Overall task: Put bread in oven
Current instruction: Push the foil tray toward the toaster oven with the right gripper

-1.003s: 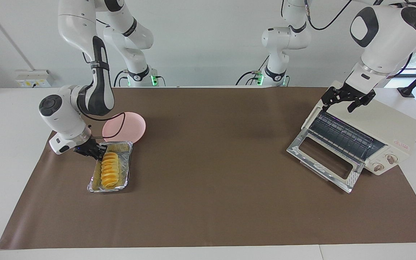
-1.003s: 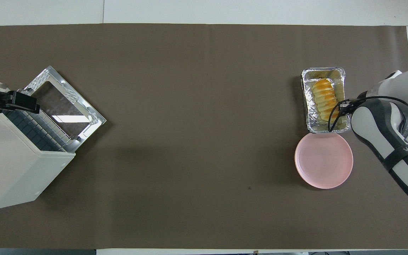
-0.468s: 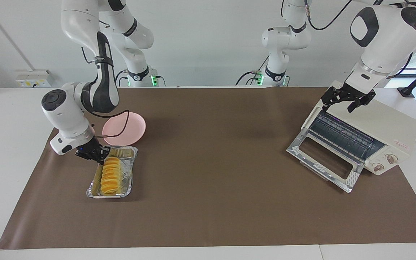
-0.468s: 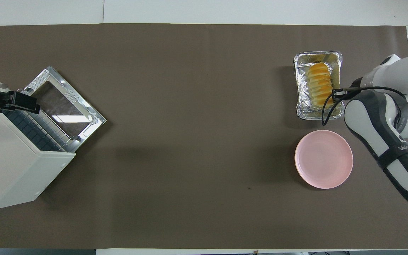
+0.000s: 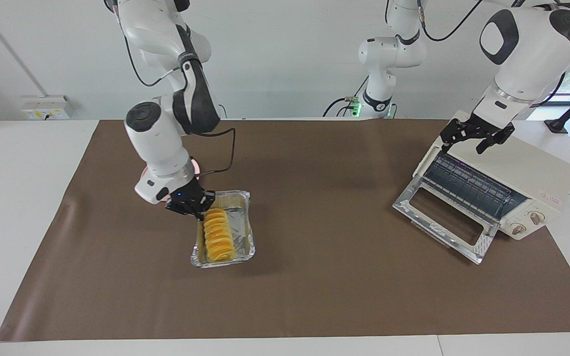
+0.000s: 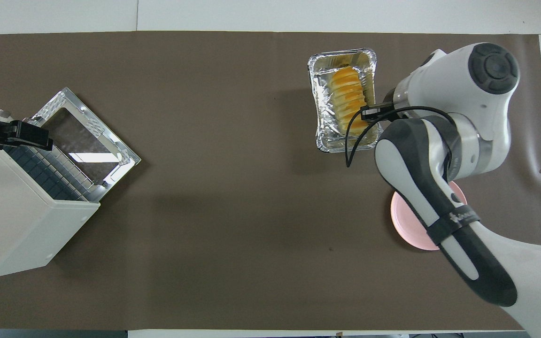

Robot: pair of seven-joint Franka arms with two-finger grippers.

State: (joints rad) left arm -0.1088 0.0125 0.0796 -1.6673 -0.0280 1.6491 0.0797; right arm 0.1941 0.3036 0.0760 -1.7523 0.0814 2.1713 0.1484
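The yellow-orange ridged bread [image 5: 217, 235] lies in a crinkled silver foil tray [image 5: 243, 232], near the middle of the brown mat toward the right arm's end. My right gripper [image 5: 192, 203] is shut on the tray's rim at the long side away from the oven. Overhead, the bread [image 6: 347, 98] and tray [image 6: 323, 108] show beside the right gripper [image 6: 373, 112]. The tray is clear of the mat. The cream-white oven [image 5: 530, 170] stands at the left arm's end, its glass door [image 5: 443, 217] dropped open. My left gripper [image 5: 478, 134] is open over the oven's top edge.
A round pink plate [image 6: 404, 223] lies on the mat nearer the robots than the tray, mostly covered by the right arm. The oven [image 6: 12, 220] and its open door [image 6: 87, 136] stick out onto the mat. A brown mat [image 5: 314, 296] covers the table.
The right gripper has carried the foil tray with the bread away from the pink plate, toward the middle of the mat and the oven's end. The left arm has not moved.
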